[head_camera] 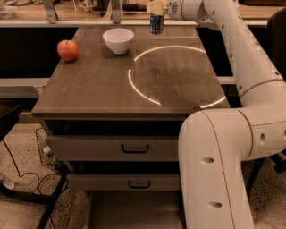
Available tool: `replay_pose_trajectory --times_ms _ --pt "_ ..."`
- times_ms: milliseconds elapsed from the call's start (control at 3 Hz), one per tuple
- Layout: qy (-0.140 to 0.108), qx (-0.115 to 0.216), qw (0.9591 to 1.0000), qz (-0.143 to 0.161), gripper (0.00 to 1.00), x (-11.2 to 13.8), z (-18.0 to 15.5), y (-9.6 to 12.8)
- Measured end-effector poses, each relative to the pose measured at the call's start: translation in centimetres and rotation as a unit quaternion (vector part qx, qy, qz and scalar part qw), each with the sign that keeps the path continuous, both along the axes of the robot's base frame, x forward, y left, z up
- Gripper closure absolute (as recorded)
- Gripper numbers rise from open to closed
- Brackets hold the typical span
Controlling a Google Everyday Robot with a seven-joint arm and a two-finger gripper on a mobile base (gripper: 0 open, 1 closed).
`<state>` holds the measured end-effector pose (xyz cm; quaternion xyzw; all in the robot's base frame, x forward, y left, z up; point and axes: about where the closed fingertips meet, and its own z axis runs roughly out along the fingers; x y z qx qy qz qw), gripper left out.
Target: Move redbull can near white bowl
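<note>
The gripper was at the far edge of the table, at the end of the white arm that reached over from the right side. Its pale fingers were closed around the top part of the redbull can and held it upright. The bottom of the can was over the back part of the tabletop; I could not tell if it touched the wood or hung just above it.

The white bowl stood to the left of the can, near it but apart, and a little closer to the camera. The red apple lay further left, close to the left edge of the table and well apart from the can. A bright ring of light was reflected on the wood in front of the can. Under the tabletop were three drawers, the upper two shut and the bottom one open.
</note>
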<state>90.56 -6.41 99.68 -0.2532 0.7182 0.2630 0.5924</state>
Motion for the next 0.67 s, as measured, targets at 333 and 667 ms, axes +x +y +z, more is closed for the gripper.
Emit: replay_pose_trajectory --times_ms 333,667 --pt "-0.005 -0.014 0.9992 -0.038 1.00 0.9 0.0 0.5" --pt "-0.038 -0.007 0.9964 -0.075 1.00 0.2 1.7 -0.2"
